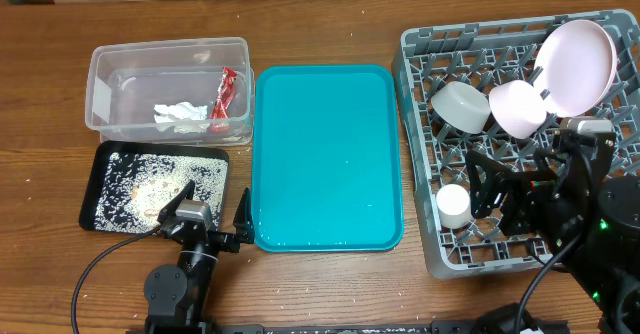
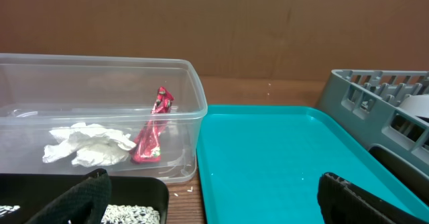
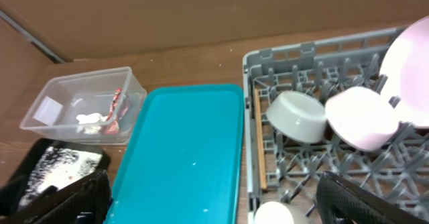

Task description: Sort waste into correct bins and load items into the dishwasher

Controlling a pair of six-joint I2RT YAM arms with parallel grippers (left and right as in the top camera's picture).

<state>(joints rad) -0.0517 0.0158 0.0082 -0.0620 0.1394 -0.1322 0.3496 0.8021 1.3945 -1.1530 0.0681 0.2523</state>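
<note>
So, we count 1 tub [image 1: 165, 46], 1 black tray [image 1: 92, 189], 1 teal tray [image 1: 325, 154] and 1 rack [image 1: 415, 94]. In the tub are 1 wrapper [image 1: 222, 99] and 1 tissue [image 1: 180, 114], touching. The crumbs [image 1: 150, 179], too many to count, lie scattered in the black tray.

In the rack there are 2 pink dishes, a big plate [image 1: 578, 66] on edge and a small bowl [image 1: 518, 107] just beside it, on its side. There is also 1 more bowl [image 1: 460, 104] tipped over next to them and 1 cup [image 1: 453, 204] near the near-left corner. The chopsticks [image 3: 259, 140] lie by the left wall; we can't tell if it's 1 or 2.

All of it sits on a brown wood-grain table [image 1: 330, 24] w/ cardboard [image 3: 201, 16] behind.

The wrapper's long axis runs far-to-near in the tub. The left wrist view shows it tilted, top end toward the far wall. The chopsticks run far-to-near too, parallel w/ the rack wall.

The left gripper [image 1: 215, 202] hangs btwn the black tray and the teal tray, fingers spread, nothing in them. The right gripper [image 1: 482, 189] is over the rack near the cup, fingers wide apart, empty.
</note>
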